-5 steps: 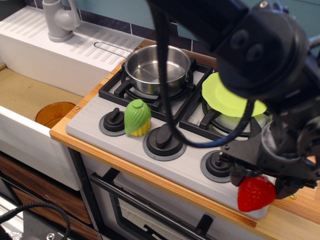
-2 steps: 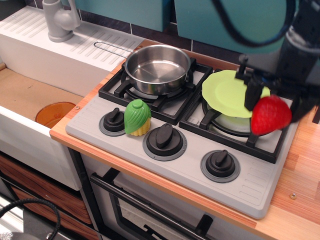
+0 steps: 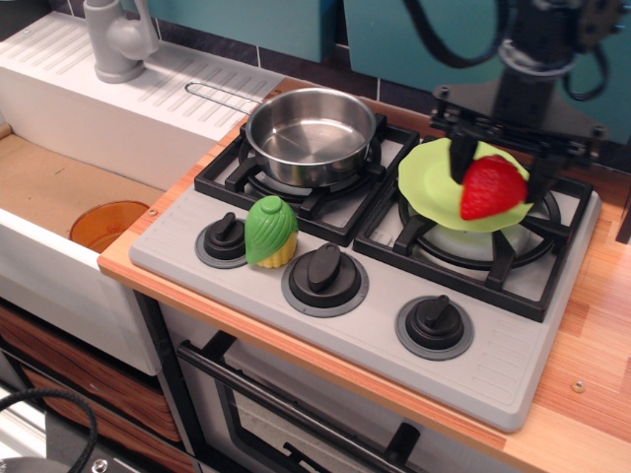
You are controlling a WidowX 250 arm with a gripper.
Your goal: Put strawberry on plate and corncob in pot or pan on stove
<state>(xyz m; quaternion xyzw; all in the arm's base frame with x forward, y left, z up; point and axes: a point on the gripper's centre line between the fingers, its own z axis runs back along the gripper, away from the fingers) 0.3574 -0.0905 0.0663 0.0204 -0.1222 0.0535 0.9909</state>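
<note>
My gripper (image 3: 498, 182) is shut on the red strawberry (image 3: 491, 187) and holds it just over the right part of the lime-green plate (image 3: 434, 182), which rests on the right burner of the grey stove (image 3: 375, 325). The corncob (image 3: 270, 231), green husk with yellow base, stands upright on the stove front between the left and middle knobs. The shiny steel pan (image 3: 311, 135) sits empty on the left burner, its wire handle pointing back left.
An orange bowl (image 3: 106, 224) lies in the sink basin at the left. A grey faucet (image 3: 116, 39) stands on the white drainboard behind. Three black knobs line the stove front. Wooden counter runs along the right edge.
My gripper has carried the strawberry from the stove's front right corner up and back, then left, to above the plate. The corncob and pan have not moved.
</note>
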